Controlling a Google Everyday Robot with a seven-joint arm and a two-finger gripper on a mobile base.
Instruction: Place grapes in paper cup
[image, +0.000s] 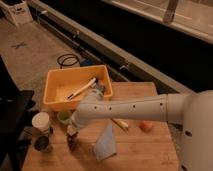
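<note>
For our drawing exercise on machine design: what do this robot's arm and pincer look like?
The arm is a smooth, rounded white tube with a row of small dark dots along its side, widening into a bulky white shoulder. Its pincer, low over the left part of the wooden table, looks darker than the arm.

Gripper (71, 133) closed on grapes (73, 144); paper cup (41, 121) near, on wooden table (145, 152)

Dim warm light, soft blur, claw (72, 134) shadowed near paper cup (41, 121)
</note>
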